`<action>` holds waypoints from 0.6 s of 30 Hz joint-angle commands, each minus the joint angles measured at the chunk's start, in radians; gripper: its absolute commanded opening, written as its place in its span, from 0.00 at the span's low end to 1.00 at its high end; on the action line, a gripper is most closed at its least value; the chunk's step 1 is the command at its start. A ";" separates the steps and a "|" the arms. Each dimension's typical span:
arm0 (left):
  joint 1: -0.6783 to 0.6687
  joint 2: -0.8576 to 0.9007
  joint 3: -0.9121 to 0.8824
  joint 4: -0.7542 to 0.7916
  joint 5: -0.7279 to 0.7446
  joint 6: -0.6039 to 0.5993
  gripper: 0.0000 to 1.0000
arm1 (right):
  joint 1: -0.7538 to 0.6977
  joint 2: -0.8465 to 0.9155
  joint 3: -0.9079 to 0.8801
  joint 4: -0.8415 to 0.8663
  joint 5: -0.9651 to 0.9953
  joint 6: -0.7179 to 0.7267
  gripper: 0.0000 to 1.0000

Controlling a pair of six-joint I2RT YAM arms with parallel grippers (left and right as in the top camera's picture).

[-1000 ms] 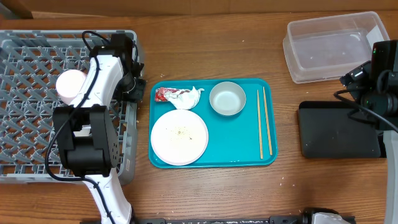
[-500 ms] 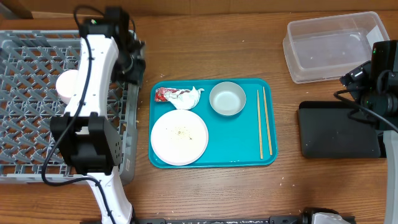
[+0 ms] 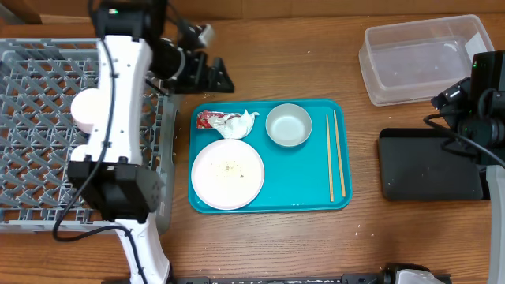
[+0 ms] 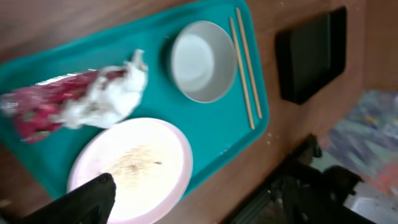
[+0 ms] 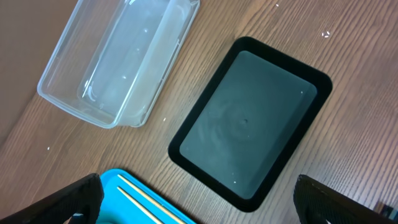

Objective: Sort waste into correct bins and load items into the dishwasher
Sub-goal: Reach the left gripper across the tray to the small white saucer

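A white cup rests in the grey dishwasher rack, half hidden by my left arm. My left gripper hovers open and empty just beyond the rack's right wall, behind the teal tray. One of its fingers shows over the large plate. The tray carries the red wrapper, the white tissue, the grey bowl, the large plate with crumbs and two chopsticks. My right gripper hangs open above the black tray.
The clear tub stands at the back right, with the black tray in front of it. My right arm is at the table's right edge. My left arm's base sits at the rack's front right corner.
My left gripper has swung out of the rack to the right, over its wall, and opened. The white cup stays in the rack. The right arm has not moved.
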 commanded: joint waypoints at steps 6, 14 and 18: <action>-0.227 -0.003 -0.141 0.058 0.000 -0.092 0.56 | -0.006 -0.002 0.008 0.003 0.004 0.004 1.00; -0.438 -0.003 -0.184 0.218 -0.320 -0.339 0.51 | -0.006 -0.002 0.008 0.003 0.004 0.004 1.00; -0.513 -0.003 -0.187 0.366 -0.510 -0.408 0.52 | -0.006 -0.002 0.008 0.003 0.004 0.004 1.00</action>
